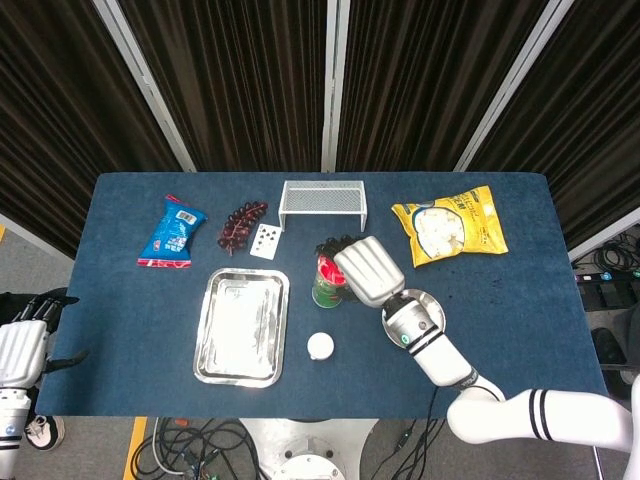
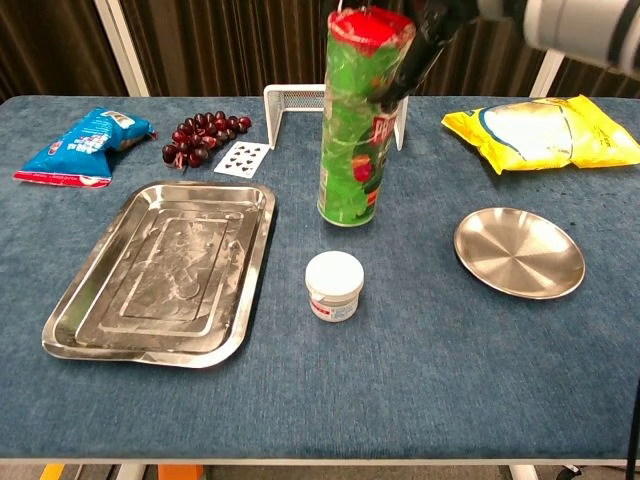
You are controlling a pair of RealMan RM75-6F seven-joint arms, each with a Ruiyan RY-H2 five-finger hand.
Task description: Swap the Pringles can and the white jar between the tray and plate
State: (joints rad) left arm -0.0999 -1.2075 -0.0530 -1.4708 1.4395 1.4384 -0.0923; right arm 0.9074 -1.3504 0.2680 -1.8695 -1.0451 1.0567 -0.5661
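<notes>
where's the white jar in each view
Head view: the white jar sits low centre, between the tray and the plate.
Chest view: the jar is at centre, in front of the Pringles can.
Shared landmark: the can, just behind the jar in both.

We see our right hand reaching out over mid-table with dark fingers curled around the top of the Pringles can, while our left hand hangs off the table's edge.
</notes>
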